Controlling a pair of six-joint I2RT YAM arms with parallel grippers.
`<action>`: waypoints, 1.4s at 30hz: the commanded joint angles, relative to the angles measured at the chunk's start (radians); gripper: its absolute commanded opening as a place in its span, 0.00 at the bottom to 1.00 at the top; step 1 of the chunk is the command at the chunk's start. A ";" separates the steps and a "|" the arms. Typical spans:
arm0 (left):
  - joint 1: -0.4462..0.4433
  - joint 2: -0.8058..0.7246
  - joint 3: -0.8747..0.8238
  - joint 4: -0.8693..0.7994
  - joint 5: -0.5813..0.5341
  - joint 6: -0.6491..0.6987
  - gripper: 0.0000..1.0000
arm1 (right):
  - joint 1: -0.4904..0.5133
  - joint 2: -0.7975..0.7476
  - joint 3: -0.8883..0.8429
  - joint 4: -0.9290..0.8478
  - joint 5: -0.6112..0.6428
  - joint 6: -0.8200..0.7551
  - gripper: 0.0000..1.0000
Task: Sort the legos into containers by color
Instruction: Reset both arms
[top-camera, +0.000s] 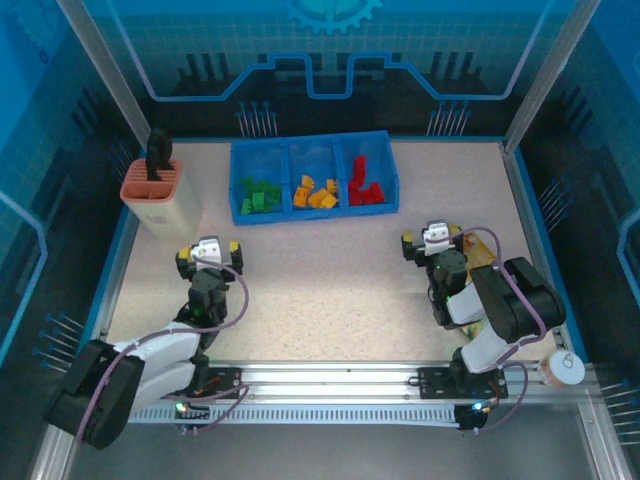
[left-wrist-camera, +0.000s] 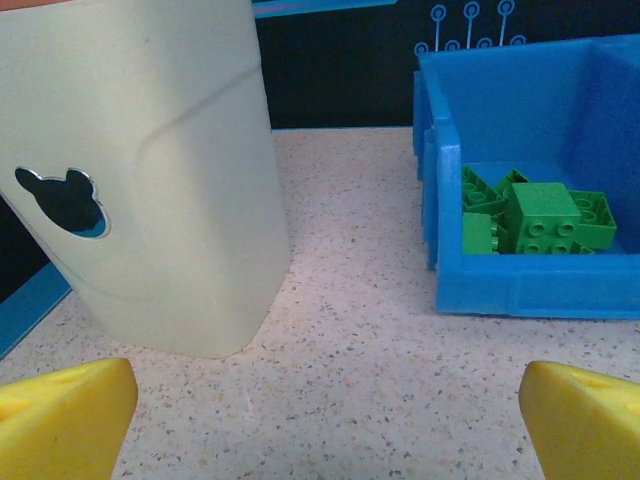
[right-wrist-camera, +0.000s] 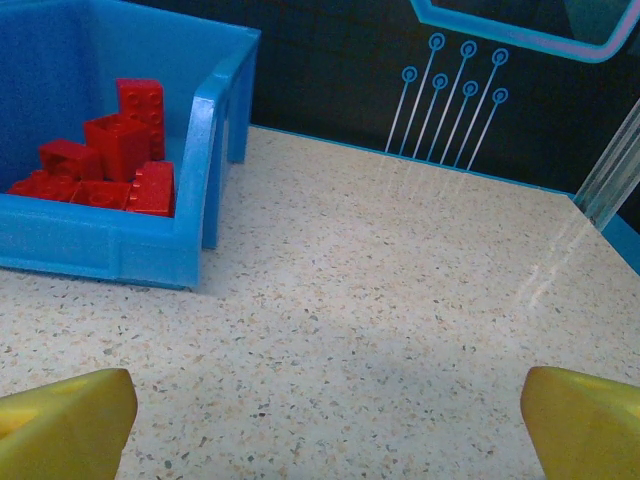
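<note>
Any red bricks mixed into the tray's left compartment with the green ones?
No: in the top view the left compartment holds green legos alone, and the red legos sit in the right compartment.

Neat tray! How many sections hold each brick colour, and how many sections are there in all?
Green legos: 1 compartment
Orange-yellow legos: 1 compartment
Red legos: 1 compartment
Total: 3 compartments, all in the one blue tray

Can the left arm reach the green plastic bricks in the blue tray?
Probably yes: bare tabletop lies between the open left gripper and the green bricks; the beige holder stands aside; only the blue tray's front wall needs clearing.
</note>
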 joint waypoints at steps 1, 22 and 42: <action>0.015 0.038 0.029 0.097 0.022 0.017 0.99 | 0.004 -0.005 0.015 0.028 0.001 -0.015 1.00; 0.063 0.239 0.041 0.350 0.043 0.035 0.99 | -0.002 -0.011 0.022 0.005 -0.004 -0.010 1.00; 0.158 0.486 0.100 0.512 0.216 -0.001 0.99 | -0.002 -0.011 0.022 0.005 -0.004 -0.010 1.00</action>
